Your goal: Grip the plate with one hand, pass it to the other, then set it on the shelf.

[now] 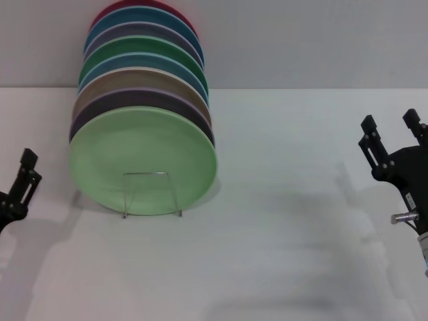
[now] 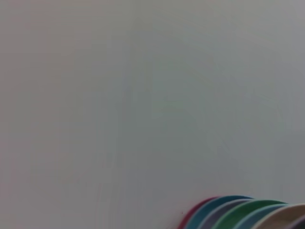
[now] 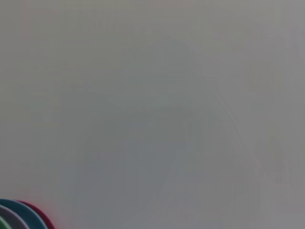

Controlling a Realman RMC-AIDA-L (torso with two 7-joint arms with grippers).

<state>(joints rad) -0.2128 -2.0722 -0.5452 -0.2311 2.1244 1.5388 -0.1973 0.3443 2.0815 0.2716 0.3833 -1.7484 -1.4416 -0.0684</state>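
Worktop (image 1: 287, 267): plain white, matte surface, meeting a pale wall at the rear. Standing directly on it is one shelf (image 1: 152, 195), a metal wire rack with a thin bent front, positioned forward of the left hand (image 1: 20, 184) and toward the right hand (image 1: 394, 144), well apart from the latter. It carries a row of plates on edge, the plate (image 1: 143, 160) foremost.

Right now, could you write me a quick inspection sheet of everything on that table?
Surface: white table, bare in front.
Job's things: light mint-green plate stands upright at the front of the row, in the metal wire shelf.
Clutter: stacked row of coloured plates behind it.
Grippers: left pincer at the left edge, right pincer at the right edge, open; both hold nothing.
Cables: nothing seen.
Surroundings: plain grey wall.
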